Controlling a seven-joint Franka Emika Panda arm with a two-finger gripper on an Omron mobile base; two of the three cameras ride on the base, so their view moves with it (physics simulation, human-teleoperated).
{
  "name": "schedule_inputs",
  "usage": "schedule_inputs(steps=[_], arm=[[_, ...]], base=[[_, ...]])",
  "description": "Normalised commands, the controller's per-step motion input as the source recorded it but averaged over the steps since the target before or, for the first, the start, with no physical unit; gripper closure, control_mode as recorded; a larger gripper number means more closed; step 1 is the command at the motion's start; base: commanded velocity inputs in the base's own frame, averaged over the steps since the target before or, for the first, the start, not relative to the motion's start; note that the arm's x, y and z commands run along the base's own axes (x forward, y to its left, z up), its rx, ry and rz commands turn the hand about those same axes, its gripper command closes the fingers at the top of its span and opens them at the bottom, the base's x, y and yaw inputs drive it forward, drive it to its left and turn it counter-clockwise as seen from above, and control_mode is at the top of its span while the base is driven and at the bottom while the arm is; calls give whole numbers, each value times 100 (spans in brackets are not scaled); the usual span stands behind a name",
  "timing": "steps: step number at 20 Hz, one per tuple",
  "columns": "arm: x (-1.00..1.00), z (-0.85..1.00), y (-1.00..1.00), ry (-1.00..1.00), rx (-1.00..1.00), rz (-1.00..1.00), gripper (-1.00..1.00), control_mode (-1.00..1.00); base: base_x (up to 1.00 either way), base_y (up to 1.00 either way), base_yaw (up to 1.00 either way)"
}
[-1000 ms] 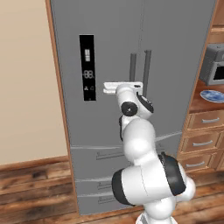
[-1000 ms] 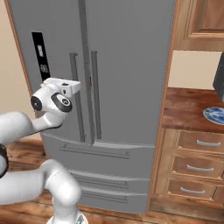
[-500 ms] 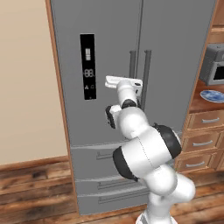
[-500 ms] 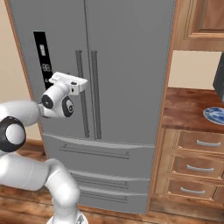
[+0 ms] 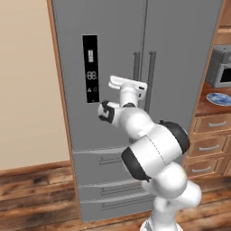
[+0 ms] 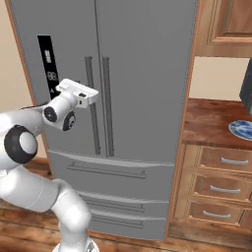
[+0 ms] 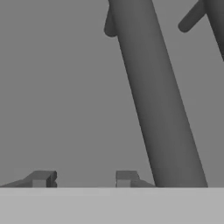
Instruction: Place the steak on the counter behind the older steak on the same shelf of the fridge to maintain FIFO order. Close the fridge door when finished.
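Steak work is near its end: both doors of the fridge [image 5: 180, 54] are shut, and we cannot tell where the steak lies. The counter [image 6: 211, 118] carries a blue plate [image 6: 242, 129], too small for us to say what is on it.

The gripper [image 7: 83, 178] is drawn in with a small gap between its tips and nothing in that gap. The door handle [image 7: 162, 109] runs just beside one fingertip [image 7: 124, 178], not between the two. If we pull now, we judge the fingers may slide off the bar and leave the door closed.

That offset shows from the hand camera. The base cameras hide the fingertips behind the white hand, but show the closed doors, counter and plate
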Motion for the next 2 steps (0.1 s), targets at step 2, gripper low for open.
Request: schedule_inputs(steps=[2], arm=[[9,5,-17,2,4,0,-100,-100]], base=[[0,0,0]])
